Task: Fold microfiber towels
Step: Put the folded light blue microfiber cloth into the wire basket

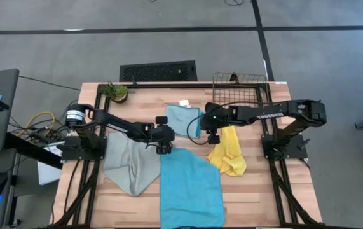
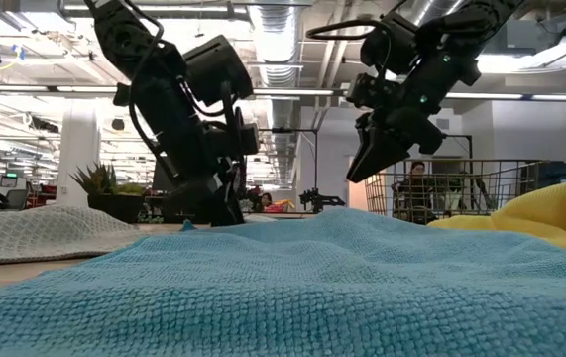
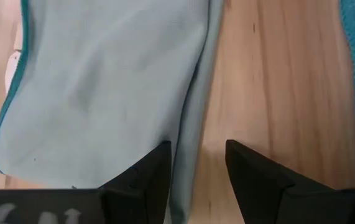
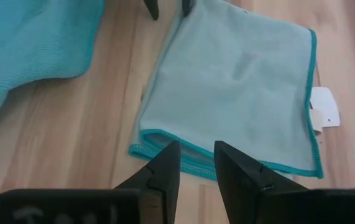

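While both pincers (image 3: 197, 168) (image 4: 196, 165) gape empty, folded pale blue towel (image 1: 182, 119) lies between them.

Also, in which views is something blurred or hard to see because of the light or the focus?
Low view: the cyan towel nearest the lens is soft, and both arms are dark shapes against bright ceiling lamps. Left wrist view: the pale blue towel looks slightly soft. Right wrist view: even light, and the towel's teal hem is crisp. High view: even light with only soft shadows.
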